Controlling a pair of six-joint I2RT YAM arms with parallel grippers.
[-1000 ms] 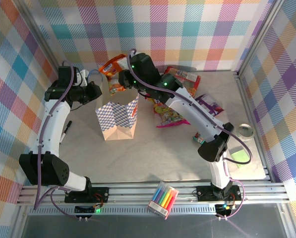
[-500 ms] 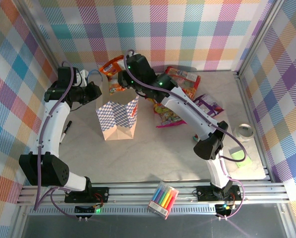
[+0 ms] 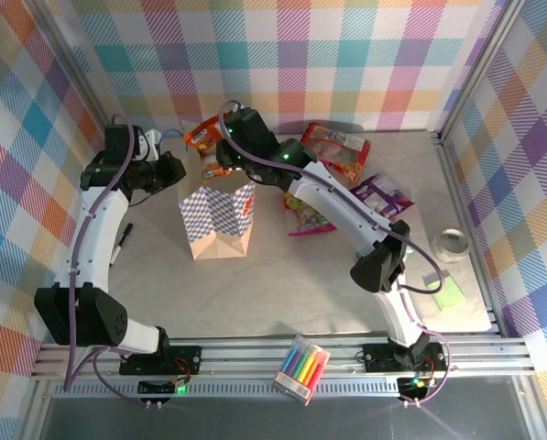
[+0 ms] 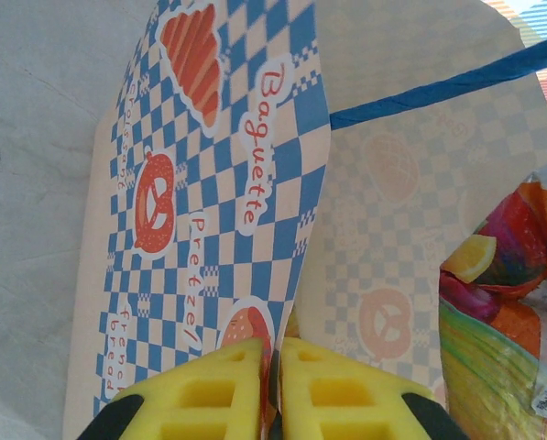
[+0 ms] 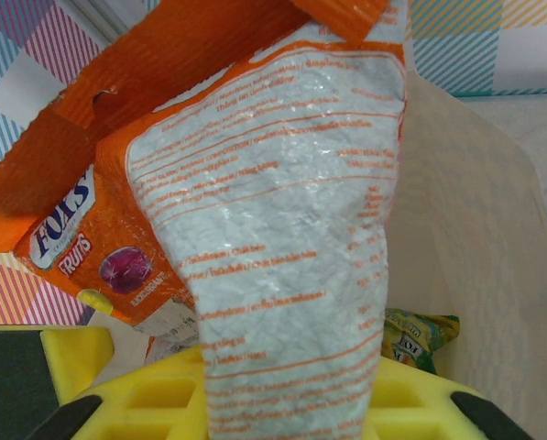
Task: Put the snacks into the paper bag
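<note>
The right claw (image 5: 282, 408) is clamped on an orange packet (image 5: 273, 229), holding it just over the open paper bag (image 3: 220, 218), its arm stretched diagonally across the table (image 3: 282, 284). The left claw (image 4: 273, 385) pinches the bag's rim, closed on the paper, elbow bent beside it.

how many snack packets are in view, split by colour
orange packet, in right gripper: 1
red packet: 1
purple packet: 1
multicolour packet: 1
green-yellow packet, in paper bag: 1
total: 5
</note>
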